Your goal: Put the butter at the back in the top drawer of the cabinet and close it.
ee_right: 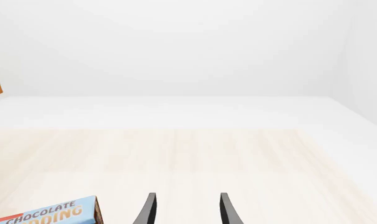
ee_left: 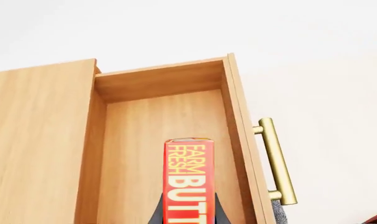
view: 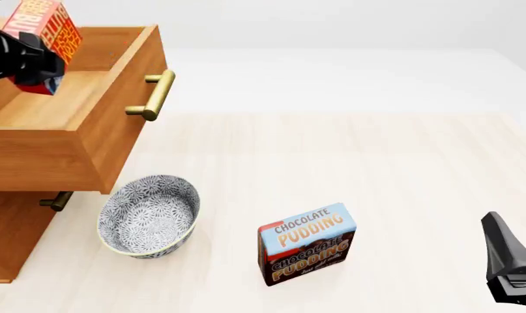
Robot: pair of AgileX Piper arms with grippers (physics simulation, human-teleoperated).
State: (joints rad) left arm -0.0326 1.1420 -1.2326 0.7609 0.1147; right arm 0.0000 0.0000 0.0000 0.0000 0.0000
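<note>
Above the pulled-out top drawer (view: 67, 124) of the light-brown wooden cabinet (view: 15, 235) — left tool (ee_left: 187, 215) clamped on the small red rectangular butter box (ee_left: 188, 179), held clear of the drawer floor. Right tool (ee_right: 186, 210) low over the pale wooden table (view: 402, 176), fingers parted, empty — blue-and-brown pudding box (view: 306, 244) nearby.

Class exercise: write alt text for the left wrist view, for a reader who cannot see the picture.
The left gripper holds the red butter box, lettered "Farm Fresh", above the open top drawer of the light wooden cabinet. The drawer's inside shows only bare wood, and its brass bar handle sticks out from the drawer front.
</note>
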